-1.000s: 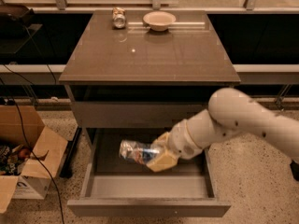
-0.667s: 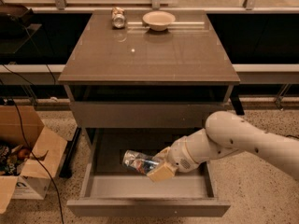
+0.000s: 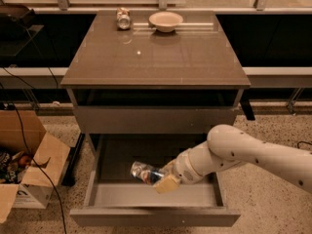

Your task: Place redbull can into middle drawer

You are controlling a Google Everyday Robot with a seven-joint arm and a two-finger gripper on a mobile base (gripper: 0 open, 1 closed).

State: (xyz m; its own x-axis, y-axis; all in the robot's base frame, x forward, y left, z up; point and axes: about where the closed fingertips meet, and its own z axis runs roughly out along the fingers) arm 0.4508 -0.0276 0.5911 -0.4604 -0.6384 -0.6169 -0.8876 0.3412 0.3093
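The redbull can (image 3: 144, 172), silver with blue panels, lies tilted on its side in my gripper (image 3: 163, 178), just above the floor of the open middle drawer (image 3: 151, 195). My gripper is shut on the can, and my white arm (image 3: 243, 155) reaches in from the right over the drawer's right wall. The drawer is pulled out below the cabinet, with its grey front panel (image 3: 155, 217) nearest the camera.
On the cabinet top (image 3: 156, 52) at the back stand a silver-and-reddish can (image 3: 123, 18) and a pale bowl (image 3: 165, 21). A closed drawer front (image 3: 155, 119) sits above the open one. An open cardboard box (image 3: 29, 165) and cables lie on the floor at left.
My gripper has moved almost straight down with the can, from above the drawer's middle to low over its floor.
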